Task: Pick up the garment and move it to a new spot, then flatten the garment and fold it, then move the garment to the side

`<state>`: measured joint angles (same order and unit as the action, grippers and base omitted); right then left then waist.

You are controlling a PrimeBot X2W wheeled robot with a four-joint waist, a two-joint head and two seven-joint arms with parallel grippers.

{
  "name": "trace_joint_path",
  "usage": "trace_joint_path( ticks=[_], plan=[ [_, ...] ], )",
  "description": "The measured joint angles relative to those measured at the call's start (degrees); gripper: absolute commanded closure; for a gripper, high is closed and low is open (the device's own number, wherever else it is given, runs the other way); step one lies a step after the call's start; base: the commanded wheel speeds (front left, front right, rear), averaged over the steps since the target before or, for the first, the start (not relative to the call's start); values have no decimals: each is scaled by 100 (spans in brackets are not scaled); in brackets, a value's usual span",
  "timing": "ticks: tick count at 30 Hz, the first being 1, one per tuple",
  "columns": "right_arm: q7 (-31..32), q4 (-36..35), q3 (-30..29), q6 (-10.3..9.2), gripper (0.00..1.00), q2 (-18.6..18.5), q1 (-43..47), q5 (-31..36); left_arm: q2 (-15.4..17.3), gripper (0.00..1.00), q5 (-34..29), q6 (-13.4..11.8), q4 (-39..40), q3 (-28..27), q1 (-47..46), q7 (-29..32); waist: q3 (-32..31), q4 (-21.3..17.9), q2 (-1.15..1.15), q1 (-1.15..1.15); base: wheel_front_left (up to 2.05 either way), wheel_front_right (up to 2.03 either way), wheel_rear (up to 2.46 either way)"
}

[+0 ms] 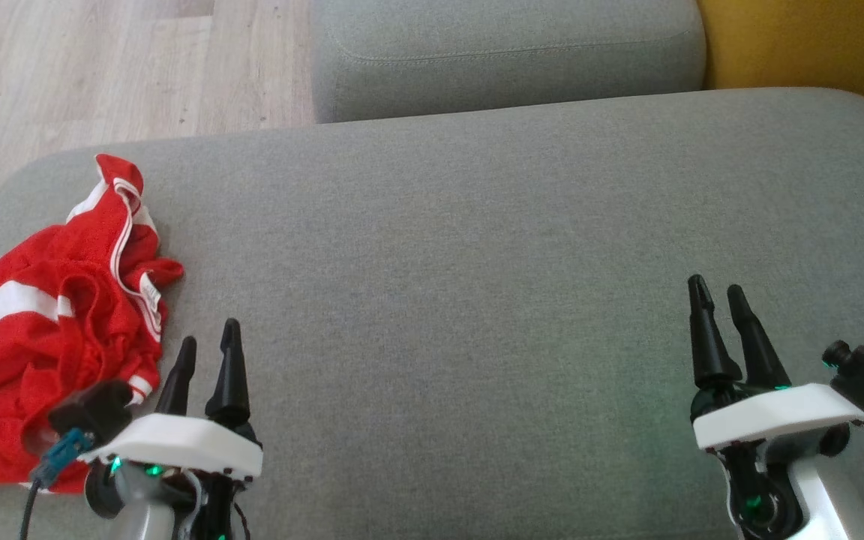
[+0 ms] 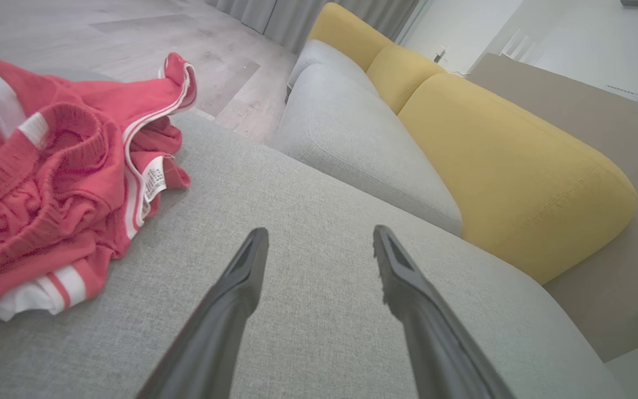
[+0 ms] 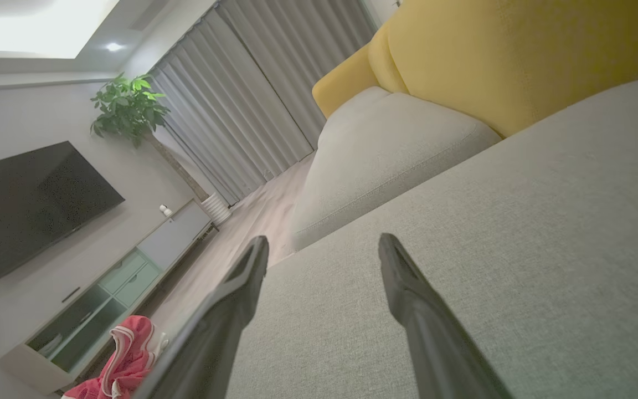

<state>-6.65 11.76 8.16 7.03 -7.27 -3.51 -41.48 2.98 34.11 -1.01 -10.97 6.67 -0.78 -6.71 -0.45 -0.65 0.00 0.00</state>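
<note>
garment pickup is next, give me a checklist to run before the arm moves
1. The left gripper open and empty: ok.
2. The right gripper open and empty: ok.
3. The garment found, crumpled at the left end of the cushion: ok.
4. The left gripper aimed at the garment: not ok, it points at bare cushion beside it.
5. Bare room on the cushion for flattening: ok.
6. The whole garment lying on the cushion: cannot tell, its edge runs off the head view.
</note>
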Motion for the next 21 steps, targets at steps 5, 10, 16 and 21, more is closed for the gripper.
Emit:
trace_joint_path(
  ticks=[5, 10, 16, 21],
  plan=[
    [-76, -7, 111, 0, 0, -55, -79, 359, 26, 0, -341, -54, 53, 58, -66, -74, -7, -2, 0, 0, 0, 0, 0],
    [-142, -4, 168, 0, 0, -62, -79, 672, 36, 0, -581, -103, 66, 114, -85, -154, -13, -7, 0, 0, 0, 0, 0],
    [-250, -3, 109, 1, 0, -59, -79, 1213, 47, 0, -1037, -159, 133, 193, -86, -257, -17, -17, 0, 0, 0, 0, 0],
    [-335, -5, 42, 1, 0, -38, -79, 1613, 51, 0, -1370, -212, 174, 222, -87, -350, -16, -21, 0, 0, 0, 0, 0]
  ],
)
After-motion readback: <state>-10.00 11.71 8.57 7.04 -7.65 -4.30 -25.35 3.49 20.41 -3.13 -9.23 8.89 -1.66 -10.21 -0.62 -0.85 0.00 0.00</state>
